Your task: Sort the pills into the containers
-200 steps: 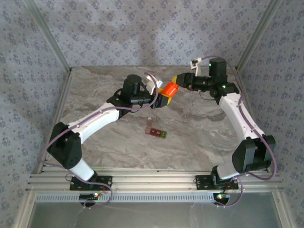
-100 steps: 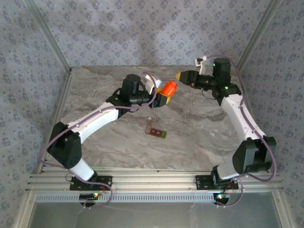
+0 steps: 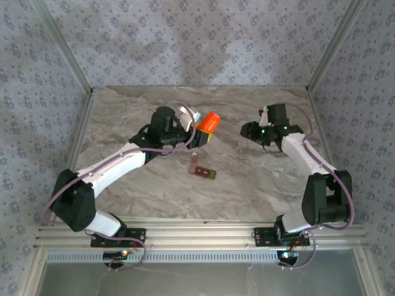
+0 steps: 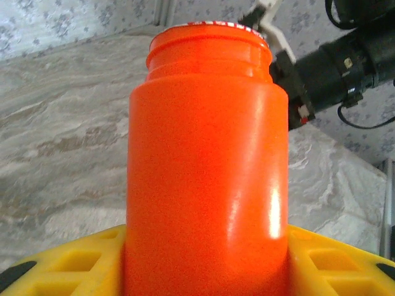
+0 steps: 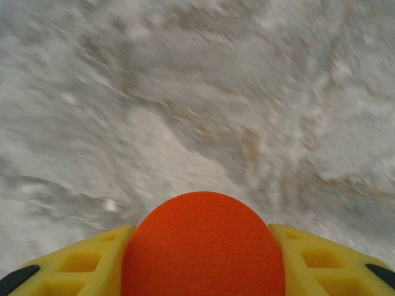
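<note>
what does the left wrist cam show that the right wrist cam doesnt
Left wrist, not right wrist: the orange bottle, cap off, with the right arm and the patterned wall behind it. Right wrist, not left wrist: a round orange cap against blurred tabletop. Both: yellow fingers clamping an orange thing from either side, over the marble table.

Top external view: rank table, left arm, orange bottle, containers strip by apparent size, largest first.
1. table
2. left arm
3. orange bottle and containers: about alike. The bottle is held up in the left gripper, nearer the camera and partly covered, so I won't rank them.
</note>
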Robot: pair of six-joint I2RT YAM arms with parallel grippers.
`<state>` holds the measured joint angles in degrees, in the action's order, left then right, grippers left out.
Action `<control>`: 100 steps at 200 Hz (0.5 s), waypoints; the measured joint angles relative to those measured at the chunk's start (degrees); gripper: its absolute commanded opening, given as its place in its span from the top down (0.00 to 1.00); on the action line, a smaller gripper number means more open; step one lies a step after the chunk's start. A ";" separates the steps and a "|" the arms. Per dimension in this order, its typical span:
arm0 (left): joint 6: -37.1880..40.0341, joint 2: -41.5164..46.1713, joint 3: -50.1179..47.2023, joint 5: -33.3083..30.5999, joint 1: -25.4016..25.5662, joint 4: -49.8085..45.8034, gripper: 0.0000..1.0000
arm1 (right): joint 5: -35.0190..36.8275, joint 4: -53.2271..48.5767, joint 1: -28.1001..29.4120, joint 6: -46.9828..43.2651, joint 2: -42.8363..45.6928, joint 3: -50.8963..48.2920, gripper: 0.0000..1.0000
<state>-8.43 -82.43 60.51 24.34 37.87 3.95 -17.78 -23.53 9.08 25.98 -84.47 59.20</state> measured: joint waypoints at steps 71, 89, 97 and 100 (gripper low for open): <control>-0.94 11.56 -11.50 -5.88 0.00 -2.56 1.00 | 18.78 0.31 8.02 -1.75 -6.99 -5.44 0.48; -1.31 13.60 -13.07 -6.86 0.00 -3.08 1.00 | 22.45 1.49 8.00 -0.94 -8.52 -7.17 0.40; -1.38 14.38 -13.55 -7.21 0.00 -3.45 1.00 | 23.52 1.92 8.00 -0.66 -9.22 -7.78 0.35; -1.40 14.73 -13.79 -7.30 0.00 -3.65 1.00 | 23.91 2.10 8.02 -0.37 -9.49 -8.00 0.33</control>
<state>-9.82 -67.70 46.72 17.04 37.87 0.30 6.13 -21.43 17.10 25.61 -93.95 51.20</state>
